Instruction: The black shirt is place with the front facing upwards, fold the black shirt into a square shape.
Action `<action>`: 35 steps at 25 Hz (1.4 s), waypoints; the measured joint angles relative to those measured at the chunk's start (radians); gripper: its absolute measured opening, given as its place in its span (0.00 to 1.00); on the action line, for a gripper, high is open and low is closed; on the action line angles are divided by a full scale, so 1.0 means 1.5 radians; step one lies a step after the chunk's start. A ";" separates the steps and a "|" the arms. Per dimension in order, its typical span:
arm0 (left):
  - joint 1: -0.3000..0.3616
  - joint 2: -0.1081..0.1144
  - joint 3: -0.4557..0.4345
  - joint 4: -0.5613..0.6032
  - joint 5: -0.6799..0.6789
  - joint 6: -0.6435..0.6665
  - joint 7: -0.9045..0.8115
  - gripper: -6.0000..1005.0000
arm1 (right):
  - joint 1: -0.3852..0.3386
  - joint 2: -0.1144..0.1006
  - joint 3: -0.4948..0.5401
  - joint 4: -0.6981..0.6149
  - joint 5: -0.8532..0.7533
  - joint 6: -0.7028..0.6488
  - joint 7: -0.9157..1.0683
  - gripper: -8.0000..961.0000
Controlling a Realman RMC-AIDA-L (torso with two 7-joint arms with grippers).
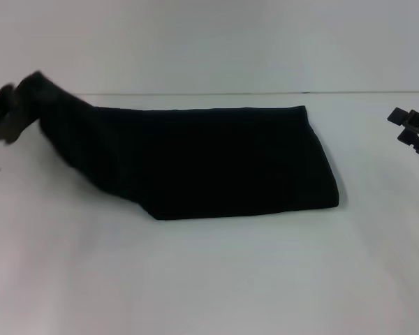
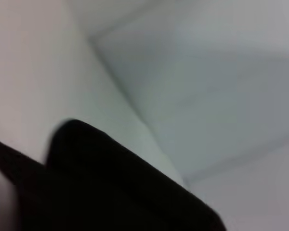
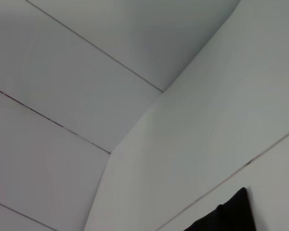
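Left pincer clamped on black shirt corner | right pincer unclear | white table

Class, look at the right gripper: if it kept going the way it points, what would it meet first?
Probably the white wall. The right gripper seems to point left and back, past the shirt's back right corner, with only bare table between; depth is uncertain.

White table; folded black shirt lies on it.

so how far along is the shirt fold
Done: the black shirt already lies folded into a long band on the table. In hand: the left gripper lifts its left end. Left: folding that end across into a square. The right gripper waits aside.
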 joint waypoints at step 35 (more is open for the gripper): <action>-0.091 -0.029 0.740 0.061 -0.154 -0.172 0.282 0.43 | -0.001 -0.018 -0.011 0.017 -0.051 0.000 0.005 0.76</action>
